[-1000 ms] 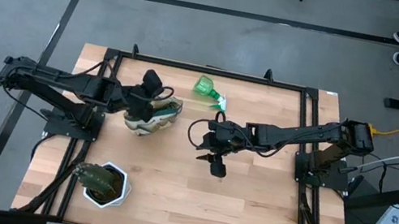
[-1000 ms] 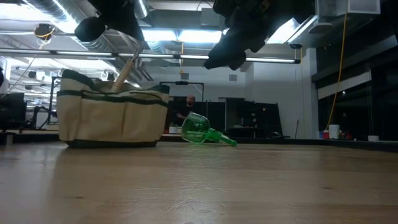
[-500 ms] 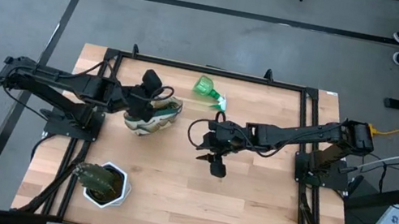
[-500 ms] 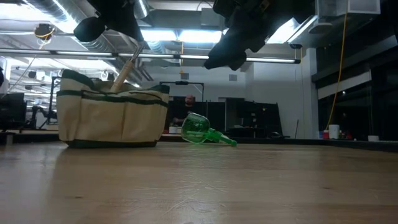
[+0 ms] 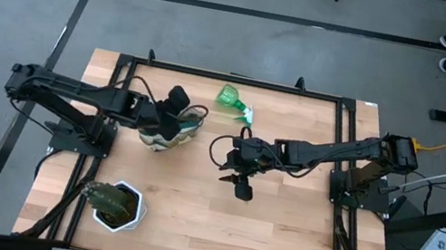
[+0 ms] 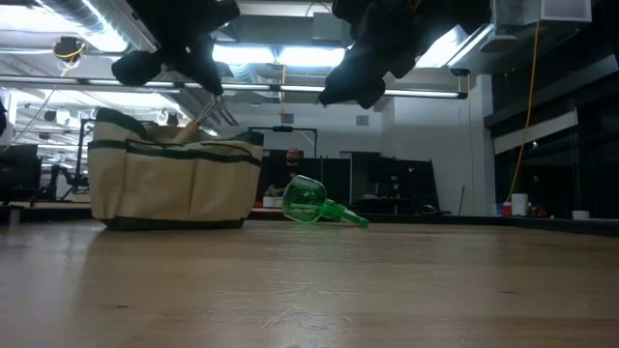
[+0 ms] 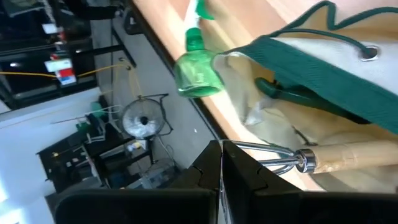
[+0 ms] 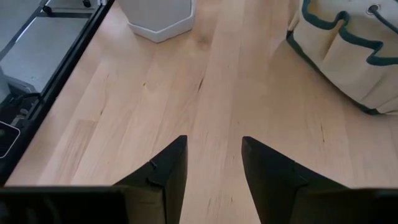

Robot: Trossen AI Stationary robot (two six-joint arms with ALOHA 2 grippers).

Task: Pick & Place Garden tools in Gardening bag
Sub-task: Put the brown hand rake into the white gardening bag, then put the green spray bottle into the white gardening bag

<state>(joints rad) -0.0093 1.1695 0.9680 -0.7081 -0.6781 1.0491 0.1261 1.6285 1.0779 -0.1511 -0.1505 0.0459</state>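
The cream gardening bag (image 5: 168, 134) with dark green trim stands upright on the table's far left part; it also shows in the low view (image 6: 174, 179). My left gripper (image 7: 221, 155) is above the bag's right end (image 5: 180, 116), shut on the little wooden-handled rake (image 7: 348, 155). The green spray bottle (image 5: 232, 101) lies on its side near the far edge, right of the bag. My right gripper (image 5: 239, 188) hangs open and empty above bare table at the middle (image 8: 214, 165). A dark green tool handle shows inside the bag. My left gripper pinches the rake's metal tines between its two shut fingers, some way beyond the metal ferrule (image 7: 305, 160). The fingers come from above, slanting down. The wooden handle (image 6: 200, 121) slants down from the fingers into the bag's open top.
A white pot with a green plant (image 5: 117, 206) stands at the near left corner. Black frame rails (image 5: 342, 155) run along the table's left, right and far edges. Bare wood (image 5: 259, 233) lies near and right of the bag. A person (image 6: 293, 159) is in the room behind.
My left gripper has gone down over the bag, still shut on the rake. The rake's handle has tipped flatter and gone deeper into the bag.
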